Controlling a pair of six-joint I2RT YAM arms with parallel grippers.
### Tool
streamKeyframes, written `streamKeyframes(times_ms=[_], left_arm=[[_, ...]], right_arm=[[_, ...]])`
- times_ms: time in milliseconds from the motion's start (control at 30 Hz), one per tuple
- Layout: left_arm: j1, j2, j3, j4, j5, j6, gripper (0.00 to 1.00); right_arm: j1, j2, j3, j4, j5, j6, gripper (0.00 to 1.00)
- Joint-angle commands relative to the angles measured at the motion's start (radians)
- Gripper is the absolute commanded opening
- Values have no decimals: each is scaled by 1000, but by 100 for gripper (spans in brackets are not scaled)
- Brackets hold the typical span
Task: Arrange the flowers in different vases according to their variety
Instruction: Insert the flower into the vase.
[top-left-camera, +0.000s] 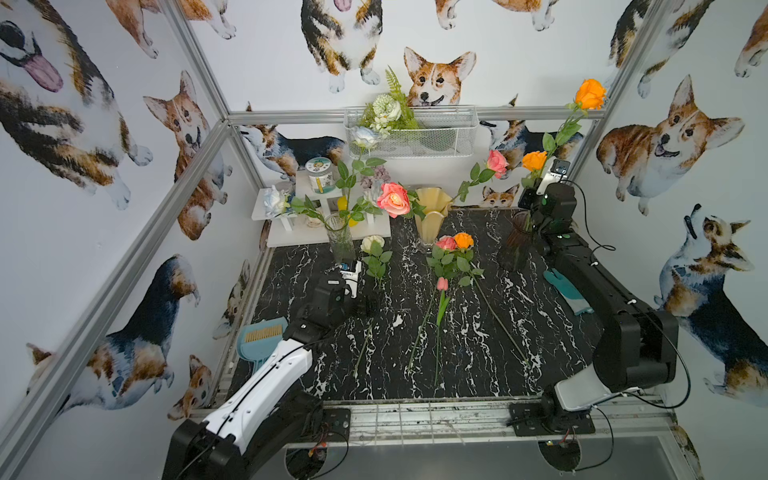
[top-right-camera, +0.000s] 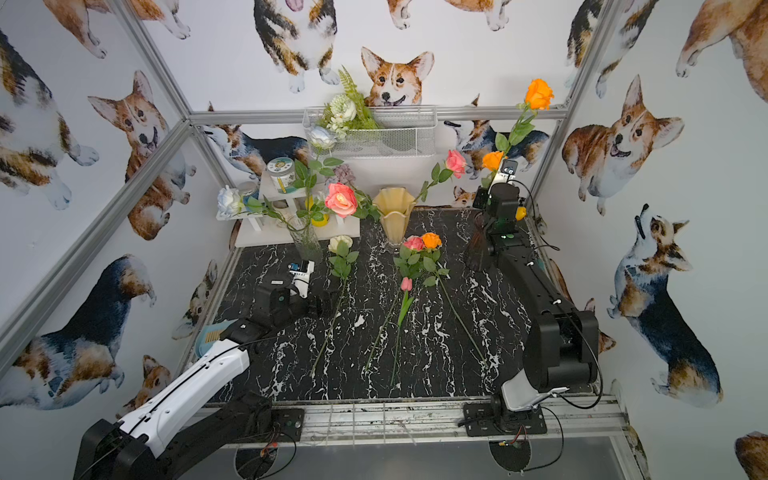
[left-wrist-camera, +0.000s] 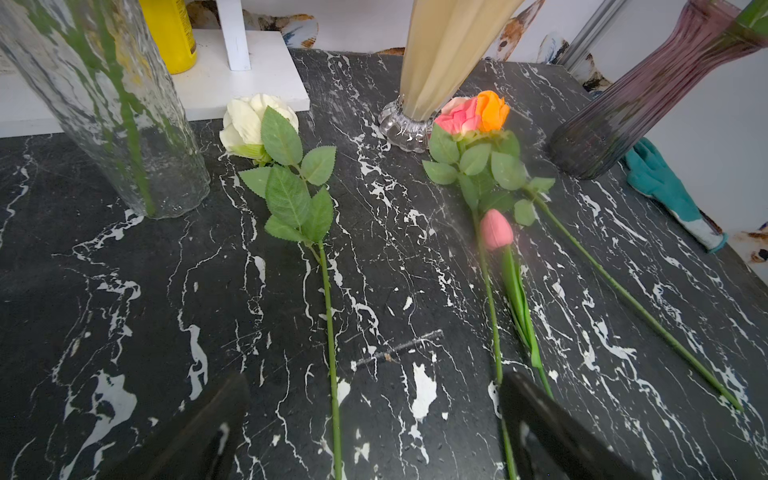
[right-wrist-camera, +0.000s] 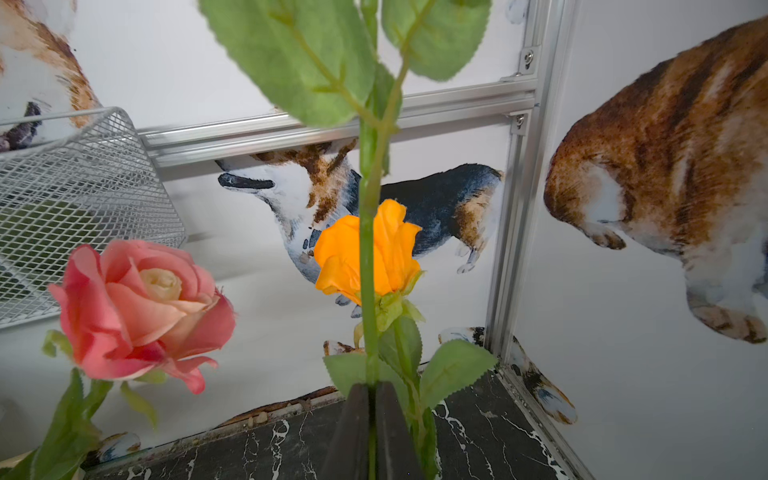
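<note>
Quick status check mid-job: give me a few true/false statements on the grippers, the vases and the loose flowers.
1. The right gripper is shut on the stem of the tall orange rose. True.
2. The left gripper grips the white rose. False: its fingers are open, and the rose lies on the table.
3. The cream-yellow vase holds pink roses. True.
4. The pink tulip stands in the clear vase. False: it lies on the table.
</note>
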Motion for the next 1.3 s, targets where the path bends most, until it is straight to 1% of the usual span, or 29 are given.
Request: streamKeyframes(times_ms=[0, 33, 67, 100, 133, 200, 233, 300, 467, 633, 667, 800, 1033, 1100, 1267], left_arm=[[-1, -2, 6, -6, -11, 8, 100], [-3, -4, 6, -5, -12, 9, 100], [-4, -1, 7, -5, -12, 8, 100], [-5, -2, 7, -7, -14, 9, 100], [-7, -1, 7, -7, -13, 9, 100], [-8, 2, 9, -9, -13, 9, 100], [-9, 4, 9, -8, -16, 9, 100], [-13, 5, 11, -10, -16, 9, 100], [-22, 13, 14, -14, -19, 11, 100], [-47, 27, 18, -26, -27, 18, 100], [-54, 31, 19, -30, -31, 19, 100], [-90, 49, 28, -53, -47, 22, 100], [-165, 88, 45, -90, -86, 23, 100], [-180, 98, 45, -92, -88, 22, 100], [-205, 117, 49, -96, -90, 25, 100]], right_arm=[[0, -10, -11, 40, 4, -16, 0], [1, -14, -16, 37, 4, -17, 7], [0, -19, -20, 34, 4, -16, 19], [0, -23, -24, 28, 2, -15, 30], [1, -29, -28, 23, 2, -15, 38], [1, -45, -45, 21, 2, -14, 50], [2, -55, -55, 21, -1, -15, 55], [2, -72, -68, 13, 0, -10, 60], [3, -115, -97, -10, -4, 10, 62], [4, -156, -101, -80, -52, 60, 62], [6, -161, -97, -101, -59, 66, 66], [22, -184, -78, -204, -102, 97, 66], [84, -211, -48, -426, -171, 140, 67], [100, -218, -56, -484, -205, 159, 67], [125, -268, -115, -554, -282, 201, 67]])
